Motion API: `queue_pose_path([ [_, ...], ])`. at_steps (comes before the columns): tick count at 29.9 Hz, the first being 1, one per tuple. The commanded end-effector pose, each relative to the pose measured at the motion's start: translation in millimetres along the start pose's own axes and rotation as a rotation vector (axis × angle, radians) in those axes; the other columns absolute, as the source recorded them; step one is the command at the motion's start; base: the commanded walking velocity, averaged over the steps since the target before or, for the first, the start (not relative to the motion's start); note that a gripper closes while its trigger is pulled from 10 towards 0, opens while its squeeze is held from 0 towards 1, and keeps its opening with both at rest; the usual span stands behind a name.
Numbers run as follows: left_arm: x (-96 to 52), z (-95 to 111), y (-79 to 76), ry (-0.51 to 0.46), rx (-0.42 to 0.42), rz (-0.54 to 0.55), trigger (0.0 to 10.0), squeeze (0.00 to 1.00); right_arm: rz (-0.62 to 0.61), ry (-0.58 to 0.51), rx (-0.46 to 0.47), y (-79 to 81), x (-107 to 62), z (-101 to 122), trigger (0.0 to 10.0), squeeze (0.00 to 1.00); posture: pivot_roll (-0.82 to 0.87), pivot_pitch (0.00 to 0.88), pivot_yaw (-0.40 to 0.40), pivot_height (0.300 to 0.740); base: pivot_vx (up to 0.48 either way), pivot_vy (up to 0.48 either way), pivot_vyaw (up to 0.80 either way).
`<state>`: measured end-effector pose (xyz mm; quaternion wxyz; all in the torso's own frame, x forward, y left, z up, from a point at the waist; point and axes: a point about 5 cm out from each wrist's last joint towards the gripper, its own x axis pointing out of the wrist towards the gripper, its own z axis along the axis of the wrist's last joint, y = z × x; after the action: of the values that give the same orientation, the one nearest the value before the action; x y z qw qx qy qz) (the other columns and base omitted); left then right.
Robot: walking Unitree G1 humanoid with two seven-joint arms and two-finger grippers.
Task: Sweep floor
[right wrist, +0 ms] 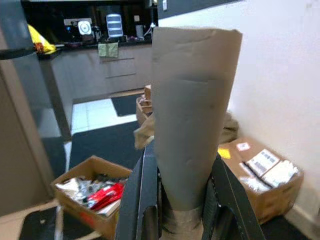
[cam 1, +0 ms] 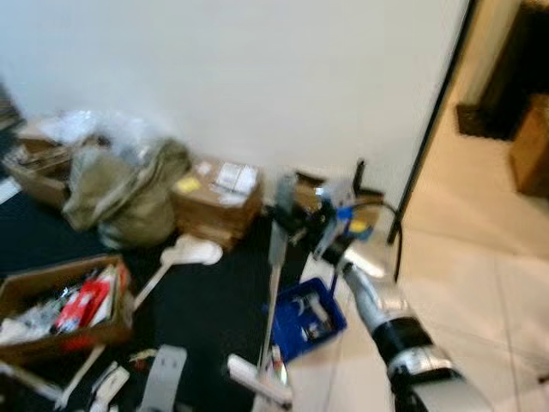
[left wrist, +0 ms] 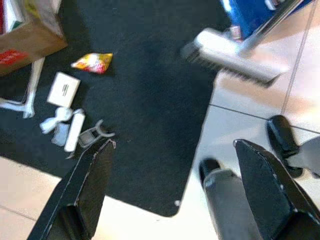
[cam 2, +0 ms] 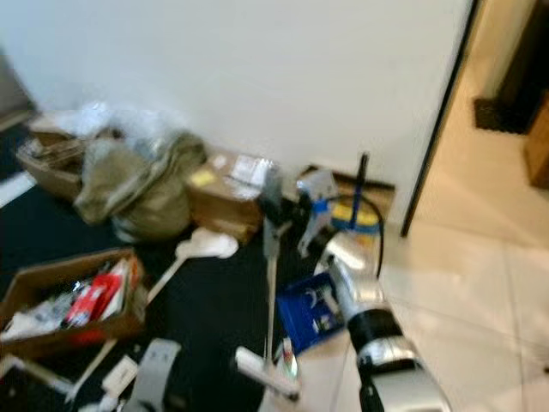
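One right gripper [cam 1: 296, 221] is clenched on the broom [cam 2: 271, 283] handle, its head resting at the edge of the dark mat [left wrist: 150, 100] by the blue bin [cam 1: 307, 319]. A hard stroke could topple that bin or scatter the litter across the tile. Left gripper [left wrist: 170, 175] hangs spread and idle; three boxes [cam 1: 64, 305] and one bag [cam 1: 129, 193] crowd the wall.
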<state>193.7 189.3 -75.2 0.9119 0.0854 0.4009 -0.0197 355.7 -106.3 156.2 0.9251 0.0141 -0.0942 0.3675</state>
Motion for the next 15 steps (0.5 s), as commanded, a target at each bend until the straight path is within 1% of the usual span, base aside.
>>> queue_pose_path([
  [1,-1.8,-6,4.7,0.023,0.014,0.006,10.0,0.00,0.021,-0.034,-0.038,4.3,8.0,9,10.0,0.00,-0.07,0.007,0.024,0.740,0.270,0.000,0.00],
  [5,-1.1,-4,4.7,0.021,0.015,0.006,10.0,0.00,0.031,-0.017,-0.059,5.0,7.6,9,10.0,0.00,-0.07,0.011,0.027,0.740,0.259,0.000,0.00],
  [6,-0.7,-4,3.9,0.026,0.009,0.007,10.0,0.00,0.042,0.009,-0.079,4.9,5.4,7,10.0,0.00,-0.07,0.008,0.028,0.740,0.000,0.000,0.00],
  [7,-0.7,-4,3.9,0.026,0.009,0.007,10.0,0.00,0.042,0.009,-0.079,4.9,5.4,7,10.0,0.00,-0.07,0.008,0.028,0.740,0.000,0.000,0.00],
  [10,-0.6,-4,0.8,0.028,0.012,-0.009,10.0,0.00,0.100,0.085,-0.097,1.9,-1.9,1,10.0,0.00,-0.07,0.010,0.028,0.740,0.000,0.000,0.00],
  [12,-0.6,-4,0.8,0.028,0.012,-0.009,10.0,0.00,0.100,0.085,-0.097,1.9,-1.9,1,10.0,0.00,-0.07,0.010,0.028,0.740,0.000,0.000,0.00],
  [13,-0.8,-5,-0.2,0.031,0.014,-0.016,10.0,0.00,0.132,0.097,-0.089,1.4,-4.1,1,10.0,0.00,-0.07,0.012,0.027,0.740,0.000,0.000,0.00],
  [14,-0.8,-5,-0.2,0.031,0.014,-0.016,10.0,0.00,0.132,0.097,-0.089,1.4,-4.1,1,10.0,0.00,-0.07,0.012,0.027,0.740,0.000,0.000,0.00],
  [15,-1.3,-7,-1.2,0.040,0.013,-0.025,10.0,0.00,0.167,0.115,-0.085,0.9,-7.0,0,10.0,0.00,-0.07,0.017,0.027,0.740,0.000,0.000,0.00],
])
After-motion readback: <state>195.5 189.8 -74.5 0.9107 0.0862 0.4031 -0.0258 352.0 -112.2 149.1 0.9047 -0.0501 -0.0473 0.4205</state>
